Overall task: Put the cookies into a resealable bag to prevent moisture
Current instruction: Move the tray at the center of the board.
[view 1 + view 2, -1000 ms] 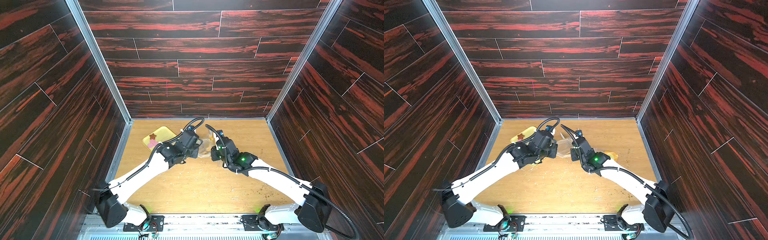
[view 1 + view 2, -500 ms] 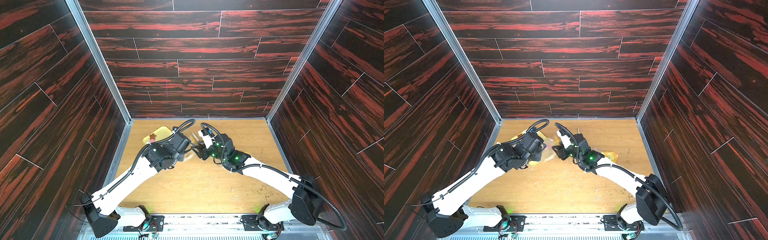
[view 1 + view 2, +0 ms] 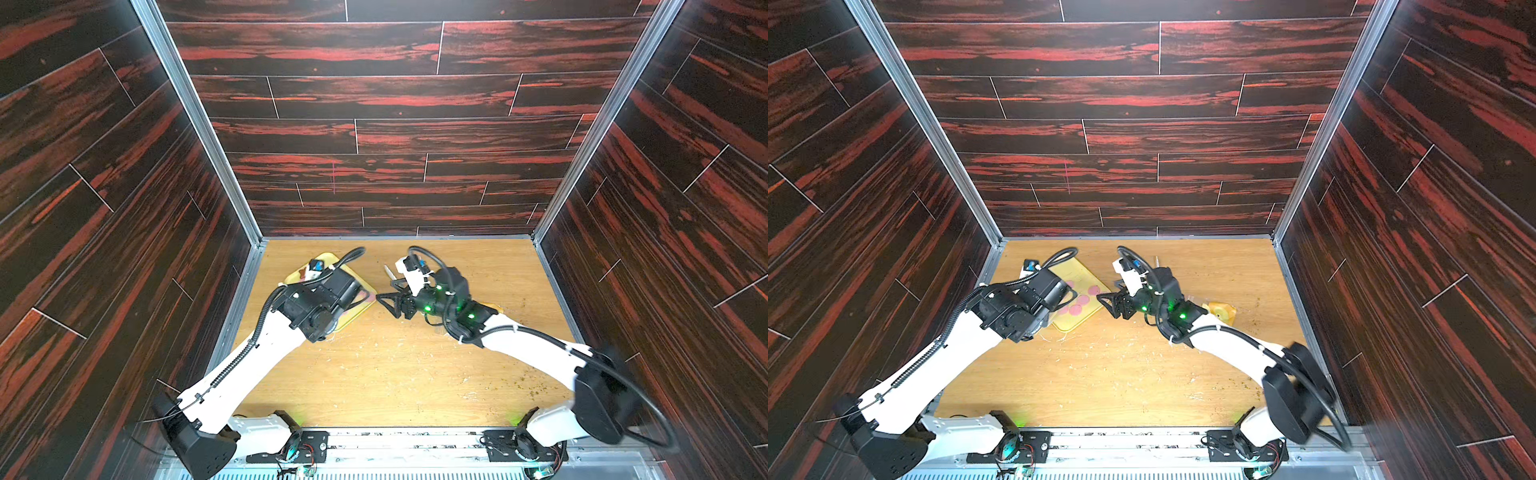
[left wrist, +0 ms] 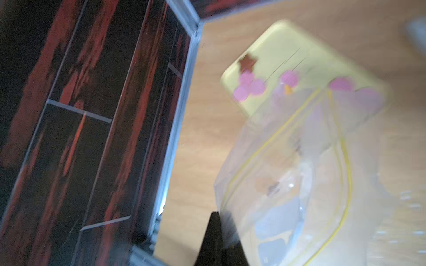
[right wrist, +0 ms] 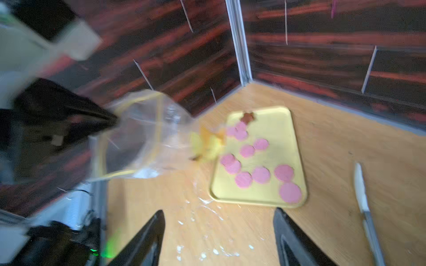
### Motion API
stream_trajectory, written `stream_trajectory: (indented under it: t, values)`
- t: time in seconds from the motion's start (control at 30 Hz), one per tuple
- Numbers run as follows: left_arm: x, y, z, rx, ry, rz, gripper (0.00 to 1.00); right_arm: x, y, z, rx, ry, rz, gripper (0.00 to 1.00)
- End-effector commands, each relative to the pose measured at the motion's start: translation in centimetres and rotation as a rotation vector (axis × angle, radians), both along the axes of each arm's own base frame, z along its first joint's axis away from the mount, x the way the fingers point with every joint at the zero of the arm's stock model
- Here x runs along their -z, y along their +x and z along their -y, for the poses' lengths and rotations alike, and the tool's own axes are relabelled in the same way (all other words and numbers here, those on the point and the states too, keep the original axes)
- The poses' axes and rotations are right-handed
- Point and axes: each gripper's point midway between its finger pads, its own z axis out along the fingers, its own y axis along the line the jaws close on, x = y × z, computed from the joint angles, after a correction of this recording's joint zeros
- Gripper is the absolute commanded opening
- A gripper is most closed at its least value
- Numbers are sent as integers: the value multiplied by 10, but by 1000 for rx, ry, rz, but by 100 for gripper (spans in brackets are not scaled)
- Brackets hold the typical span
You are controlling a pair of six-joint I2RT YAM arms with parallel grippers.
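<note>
Black left gripper aloft, pinching bag

- In a top view, the left arm hid most of the flat yellow plastic tray.
- The clear yellow-edged resealable bag was motion-blurred.
- The right claw was cropped at its base.

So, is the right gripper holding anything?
No, the right gripper stands open with nothing between its jaws.

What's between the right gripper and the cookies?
From the right gripper to the cookies: only tabletop flecked with white crumbs, then the yellow tray's rim. Seen in the right wrist view.
</note>
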Motion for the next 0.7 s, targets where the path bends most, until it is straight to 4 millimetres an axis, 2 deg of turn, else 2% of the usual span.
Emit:
stream_trajectory:
  t: [0.0,0.1,0.2,0.27,0.37,0.43,0.67]
  values:
    - [2,-18,-27,-58,110,-54,0,46,26,-2,23,-150,-12,77]
    - [4,-21,-36,-86,186,-90,0,68,53,-7,28,-206,-31,77]
    - [25,-18,-30,-79,173,-140,0,90,79,-12,42,-277,-49,77]
    - [48,-21,-19,-74,105,-215,0,106,97,-15,61,-320,-70,75]
    - [74,-10,10,-27,-65,-220,0,126,120,-16,77,-338,-109,71]
    - [85,-2,23,1,-147,-211,0,139,126,-23,55,-354,-130,70]
    - [109,1,31,-13,-262,-270,0,181,141,-37,24,-417,-180,67]
